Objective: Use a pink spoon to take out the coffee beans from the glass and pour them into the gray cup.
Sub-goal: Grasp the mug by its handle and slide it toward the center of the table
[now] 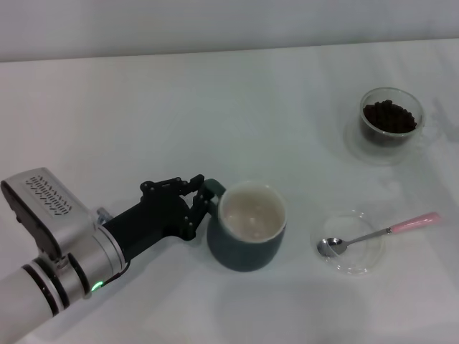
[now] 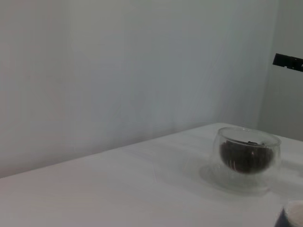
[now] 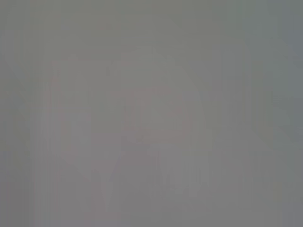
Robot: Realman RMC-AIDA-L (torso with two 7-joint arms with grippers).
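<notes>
While the pink spoon (image 1: 380,232) is lying untouched with its bowl in a shallow clear dish (image 1: 351,251), no scooping is under way; the task is sitting at its opening step. The dish is resting on the table (image 1: 215,107) on the far side of the gray cup (image 1: 247,226) from the left claw (image 1: 197,204). The glass (image 1: 391,123) with the coffee beans (image 1: 388,117) is standing farther off again, well beyond spoon and cup. The left claw is sitting at the cup's handle, dark fingers (image 1: 188,185) curled around it, opening to let go of it. The cup's inside is looking empty. The right claw is not appearing in the head view; its wrist view is showing nothing readable. Judgement: next move is calling for the left claw to finish letting go of the cup and back away.
</notes>
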